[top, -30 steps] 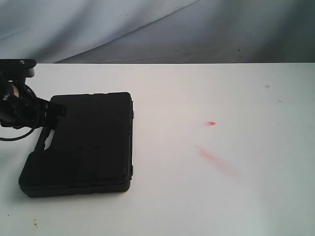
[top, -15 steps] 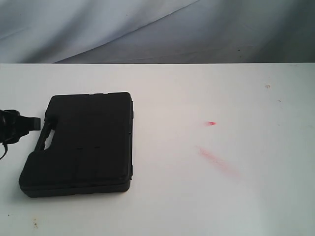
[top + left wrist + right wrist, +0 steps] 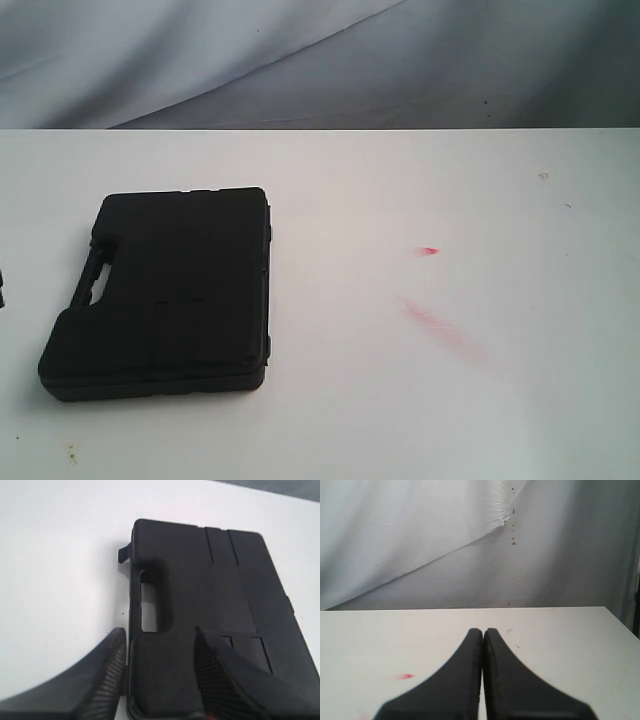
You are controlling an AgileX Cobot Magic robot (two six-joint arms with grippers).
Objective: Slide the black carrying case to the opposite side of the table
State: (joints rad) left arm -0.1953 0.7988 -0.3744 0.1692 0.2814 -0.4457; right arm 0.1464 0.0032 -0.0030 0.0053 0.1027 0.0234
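While its two ribbed fingers (image 3: 112, 665) stand spread apart, the left gripper (image 3: 157, 672) hangs high over the handle end of the black carrying case (image 3: 165, 292), one finger out over bare table beside the case's edge and the other above the lid. Nothing is pinched between them. The right gripper (image 3: 483, 680) has its fingers pressed together, holds nothing, and faces open tabletop with a grey cloth backdrop (image 3: 420, 545) beyond.

The case lies flat and closed on the left part of the table (image 3: 450, 400), handle cut-out toward the left edge. To slide it well, the push should probably land on that handle-side edge, low and near its middle, so the case travels straight rather than pivoting.

To the right of the case the white surface is open, marked only by a red smear (image 3: 440, 325) and a small red spot (image 3: 428, 250), flat stains that should not catch it. The near edge lies close to the case's front corner, so the path should run parallel to that edge.
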